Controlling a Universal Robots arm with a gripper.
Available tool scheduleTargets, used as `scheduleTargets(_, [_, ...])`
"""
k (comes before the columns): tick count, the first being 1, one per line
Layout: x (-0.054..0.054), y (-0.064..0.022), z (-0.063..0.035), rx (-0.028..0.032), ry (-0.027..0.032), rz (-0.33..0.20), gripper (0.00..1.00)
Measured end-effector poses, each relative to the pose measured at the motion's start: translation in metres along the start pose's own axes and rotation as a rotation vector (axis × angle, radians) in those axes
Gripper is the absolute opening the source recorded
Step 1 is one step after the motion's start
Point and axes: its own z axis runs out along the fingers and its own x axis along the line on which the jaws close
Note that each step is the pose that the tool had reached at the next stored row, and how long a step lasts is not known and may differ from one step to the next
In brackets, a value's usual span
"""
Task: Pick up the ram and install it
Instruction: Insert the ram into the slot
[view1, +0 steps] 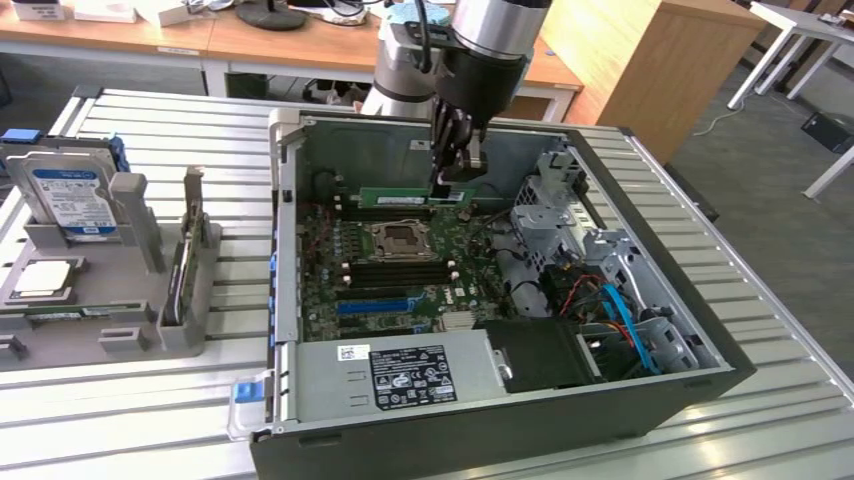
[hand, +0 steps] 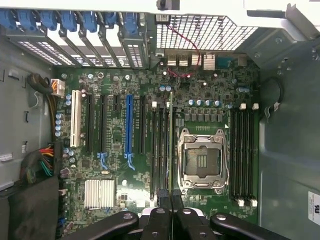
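Just beside the CPU socket (hand: 200, 161), over the black memory slots (hand: 159, 150), the gripper (hand: 170, 196) clamps the ram (hand: 170, 140) on its edge, so I judge it should lie parallel over 1 slot and go down straight, with even pressure.

My gripper (hand: 170, 195) fingers: matt black finish. Between them, the ram (view1: 414, 193): matt green board. Surrounding case (view1: 283, 220): dull grey sheet metal.

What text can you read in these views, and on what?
None legible.
Blue label on the hard drive: too small.
Black label on the power supply: too small.
White sticker on the case wall: blurred.
The ram in the gripper: too small to tell.
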Motion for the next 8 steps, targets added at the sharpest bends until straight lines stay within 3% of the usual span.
scheduleTargets(8, [0.0002,-0.0004,0.0106,0.0008,0.0001,0.000,0.12])
